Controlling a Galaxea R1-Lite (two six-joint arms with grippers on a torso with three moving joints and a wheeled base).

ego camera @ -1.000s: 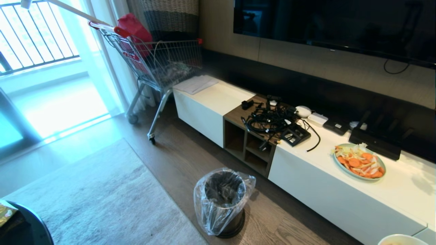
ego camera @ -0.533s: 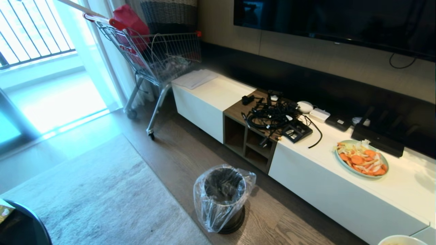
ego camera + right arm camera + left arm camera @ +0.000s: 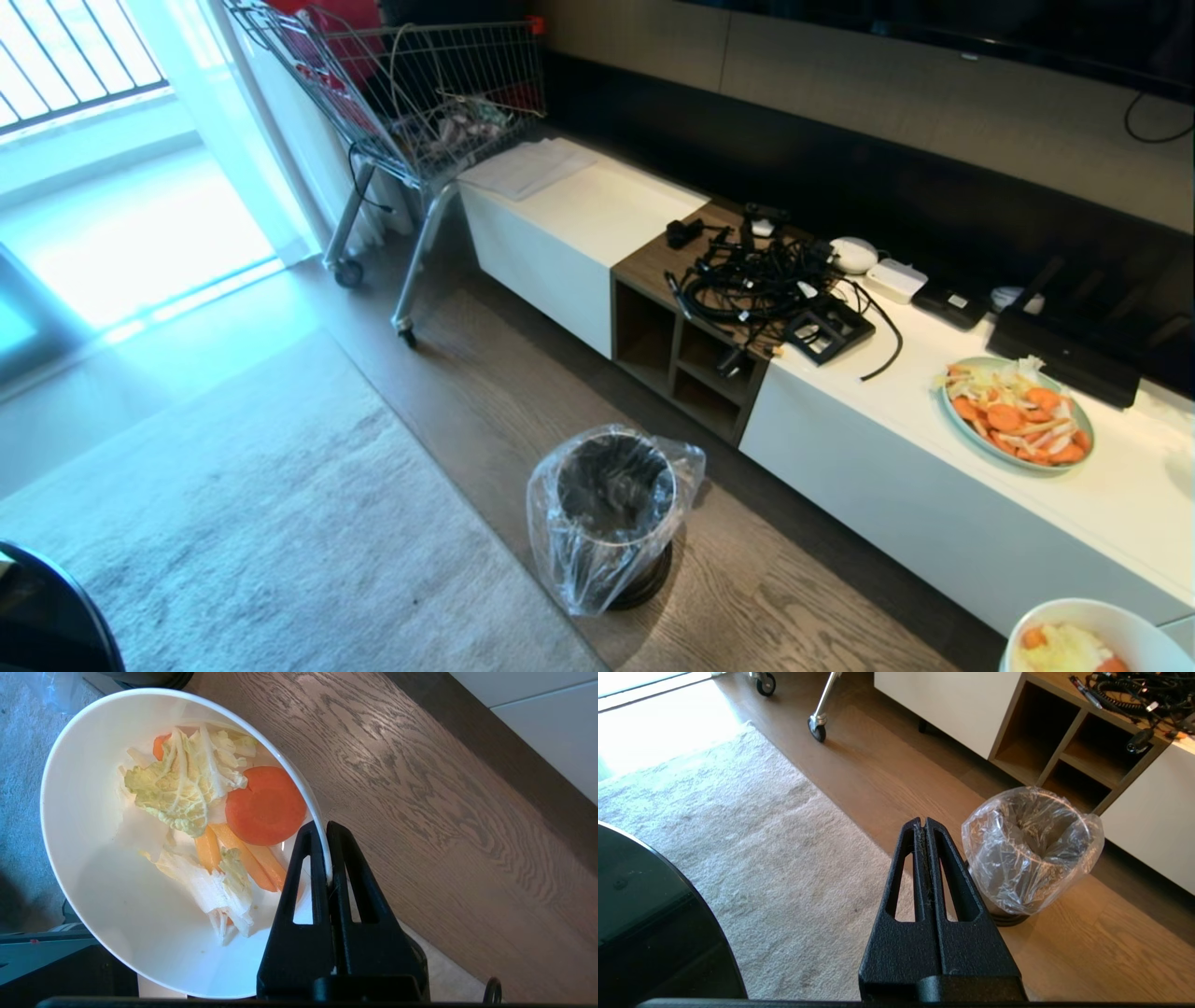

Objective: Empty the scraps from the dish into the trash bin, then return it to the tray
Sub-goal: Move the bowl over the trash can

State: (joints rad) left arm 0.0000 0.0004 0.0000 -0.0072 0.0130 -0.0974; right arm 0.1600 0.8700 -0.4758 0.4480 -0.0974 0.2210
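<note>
My right gripper [image 3: 325, 828] is shut on the rim of the dish [image 3: 88, 858], a glossy white deep bowl held over the wood floor. Inside it lie the scraps [image 3: 210, 812]: a carrot slice, orange strips and pale cabbage pieces. The dish [image 3: 1116, 614] with its scraps [image 3: 1064, 649] also shows in the head view's lower right corner. On the floor to its left stands the trash bin [image 3: 611, 509], dark and lined with a clear bag. Beside the trash bin [image 3: 1031, 849], my left gripper [image 3: 923, 822] hangs shut and empty. The tray is out of view.
A long white cabinet [image 3: 934, 523] runs along the wall behind the bin. It carries a pale-green plate of orange slices [image 3: 1016, 425] and a tangle of cables [image 3: 756, 289]. A shopping cart [image 3: 411, 103] stands at the far left, a grey rug [image 3: 233, 523] lies left of the bin.
The whole head view has shifted, so the camera now looks lower. More of the dish shows in the lower right corner. The bin and cabinet have stayed in place.
</note>
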